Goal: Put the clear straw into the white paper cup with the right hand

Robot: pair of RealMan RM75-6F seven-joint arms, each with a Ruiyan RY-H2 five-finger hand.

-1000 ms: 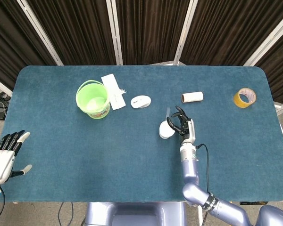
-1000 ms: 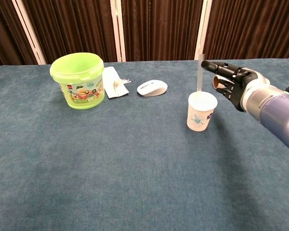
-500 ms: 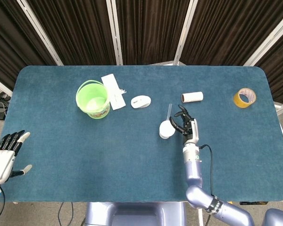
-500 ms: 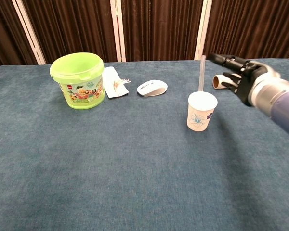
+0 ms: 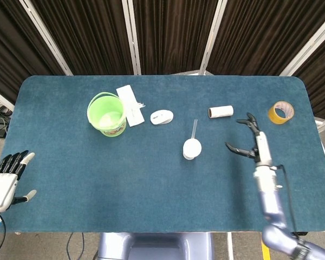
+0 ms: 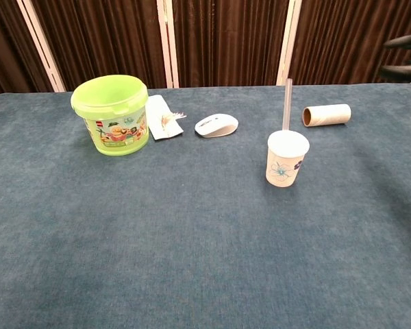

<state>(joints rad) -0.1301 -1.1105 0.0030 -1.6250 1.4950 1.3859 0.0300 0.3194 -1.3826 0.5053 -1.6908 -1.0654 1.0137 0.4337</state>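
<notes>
The white paper cup (image 5: 192,148) (image 6: 286,158) stands upright near the middle of the table. The clear straw (image 5: 194,129) (image 6: 286,104) stands in it, leaning on the far rim. My right hand (image 5: 249,136) is off to the right of the cup, well apart from it, fingers spread and holding nothing. In the chest view only its fingertips (image 6: 405,40) show at the right edge. My left hand (image 5: 6,174) hangs open over the table's left edge, near the front corner, seen only in the head view.
A green bucket (image 5: 106,114) (image 6: 112,114), a white packet (image 5: 130,105) and a white mouse (image 5: 162,116) (image 6: 216,125) lie at the back left. A cardboard tube (image 5: 220,111) (image 6: 326,114) and a yellow tape roll (image 5: 281,112) lie at the back right.
My right hand has let go of the straw, opened, and moved right, away from the cup. The straw stays standing in the cup. The left hand has not moved.
</notes>
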